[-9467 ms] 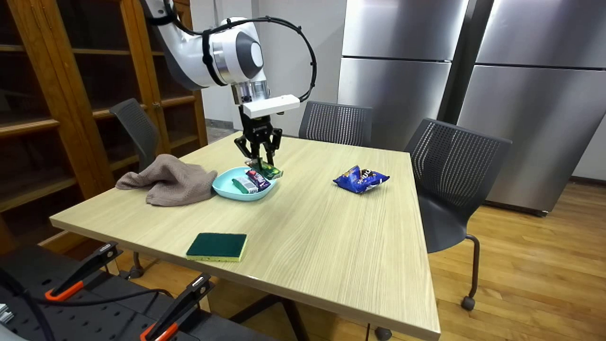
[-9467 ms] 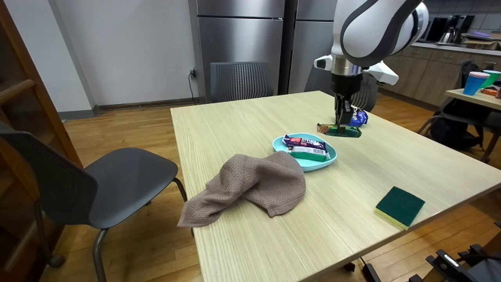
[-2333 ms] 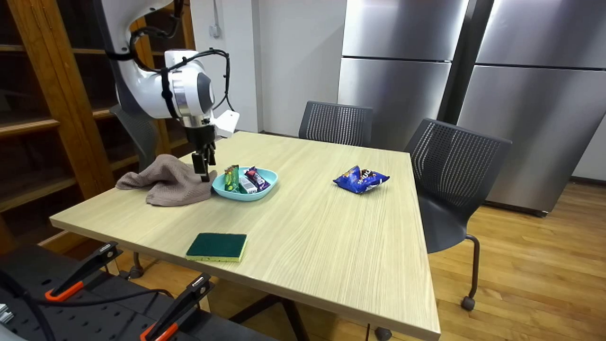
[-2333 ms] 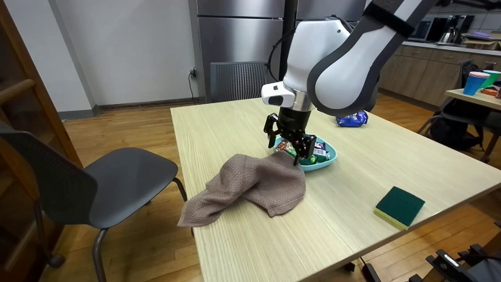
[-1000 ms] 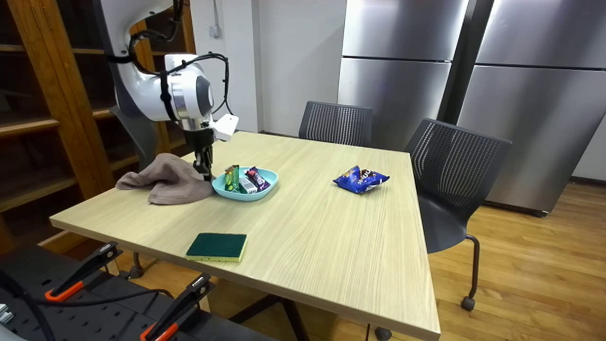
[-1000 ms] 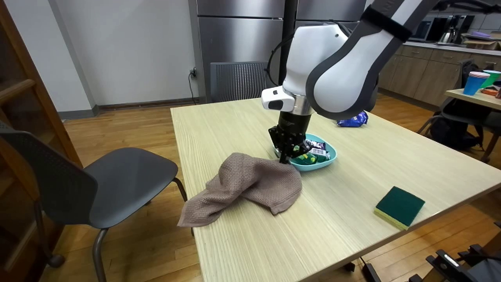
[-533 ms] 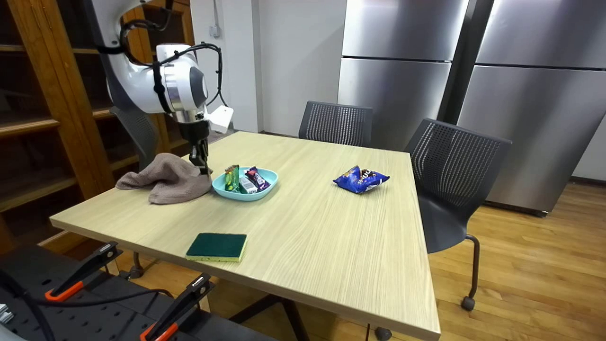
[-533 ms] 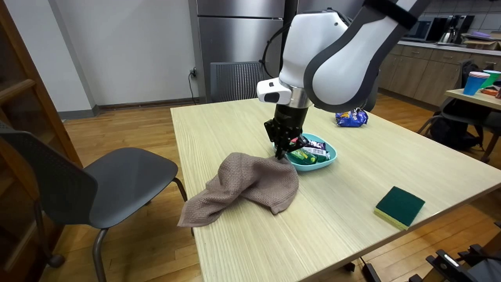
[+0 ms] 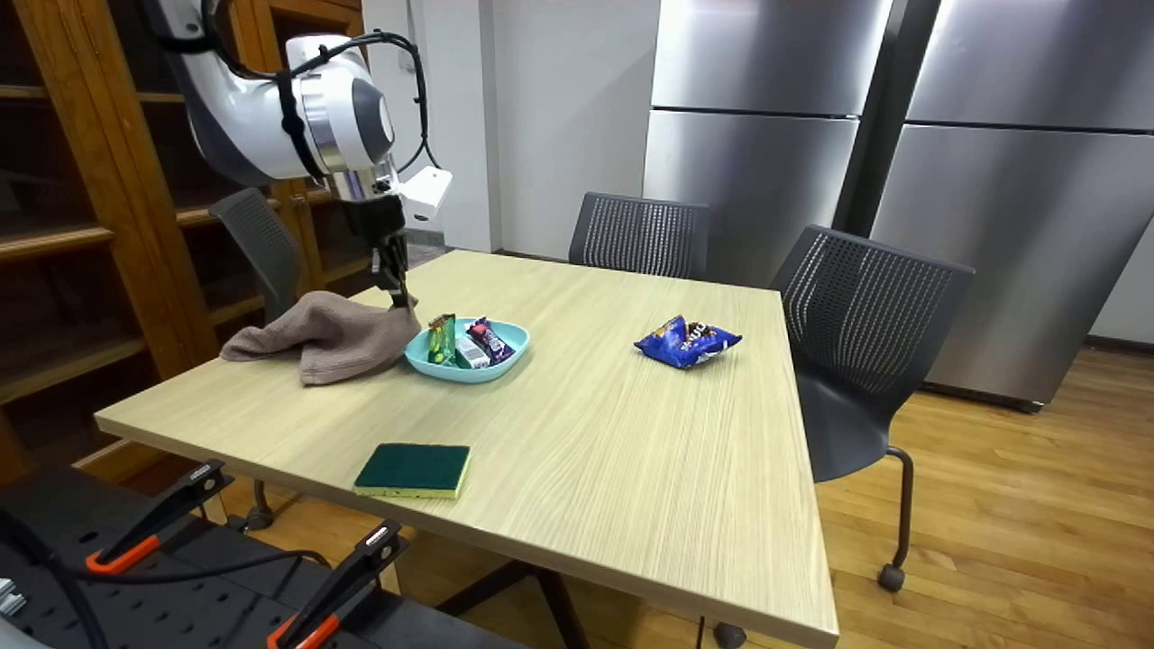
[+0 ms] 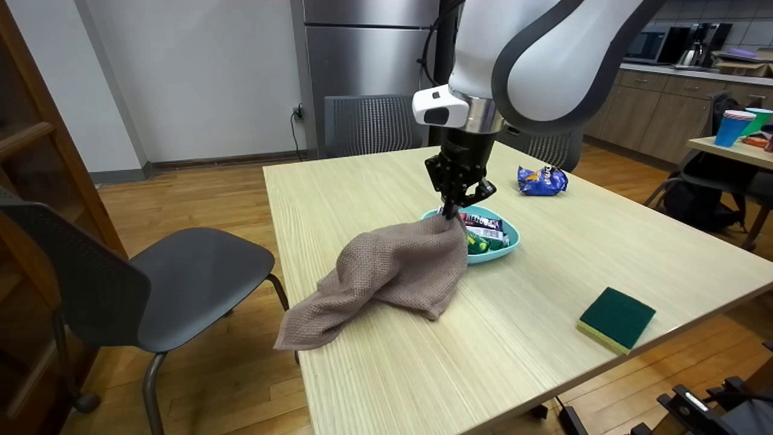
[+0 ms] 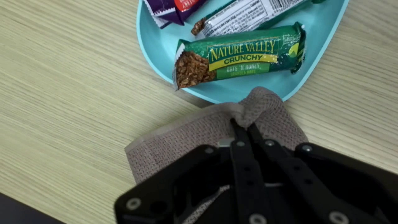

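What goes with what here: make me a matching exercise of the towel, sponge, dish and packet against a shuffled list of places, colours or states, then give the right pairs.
Things:
1. towel
2. sponge
3. dish
4. packet

Place, colour or state:
A. has wrapped bars in it
B. blue, with printed lettering
C. pinched by the pincer
D. dark green on top, yellow below

Right pairs: 1-C, 2-D, 3-A, 4-B.

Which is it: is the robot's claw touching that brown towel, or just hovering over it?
Touching. The wrist view shows the gripper pinching a bunched fold of the brown towel.
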Available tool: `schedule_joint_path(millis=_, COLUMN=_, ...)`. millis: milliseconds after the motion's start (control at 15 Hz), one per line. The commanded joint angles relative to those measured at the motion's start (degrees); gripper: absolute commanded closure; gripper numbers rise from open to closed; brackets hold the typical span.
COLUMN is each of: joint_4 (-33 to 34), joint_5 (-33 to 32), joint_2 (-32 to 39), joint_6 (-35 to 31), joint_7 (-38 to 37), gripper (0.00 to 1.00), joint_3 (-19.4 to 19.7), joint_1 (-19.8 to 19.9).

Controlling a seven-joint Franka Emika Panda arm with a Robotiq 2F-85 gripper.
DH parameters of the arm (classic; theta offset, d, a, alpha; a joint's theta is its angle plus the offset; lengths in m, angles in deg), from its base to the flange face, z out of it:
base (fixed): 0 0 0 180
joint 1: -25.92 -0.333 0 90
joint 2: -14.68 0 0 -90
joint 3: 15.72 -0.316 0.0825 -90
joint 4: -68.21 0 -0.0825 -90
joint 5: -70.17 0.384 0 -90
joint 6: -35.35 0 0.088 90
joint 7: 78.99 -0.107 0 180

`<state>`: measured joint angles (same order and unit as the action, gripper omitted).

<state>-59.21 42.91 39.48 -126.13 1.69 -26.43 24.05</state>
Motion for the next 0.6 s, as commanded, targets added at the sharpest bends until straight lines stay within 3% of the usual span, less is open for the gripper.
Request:
schedule_joint_path(millis=0, joint_4=-3.7, joint_5=0.8, joint_2=-6.1, joint_6=1.7, joint_7=-2.0, gripper=0.99, joint_3=1.9, joint_1=-1.4)
schedule_joint_path(millis=533, joint_4=-5.1, joint_5=0.1, joint_2=-9.5, joint_6=1.8, joint_7=-6.6, gripper=0.99, joint_3=5.2, joint_1=-1.3)
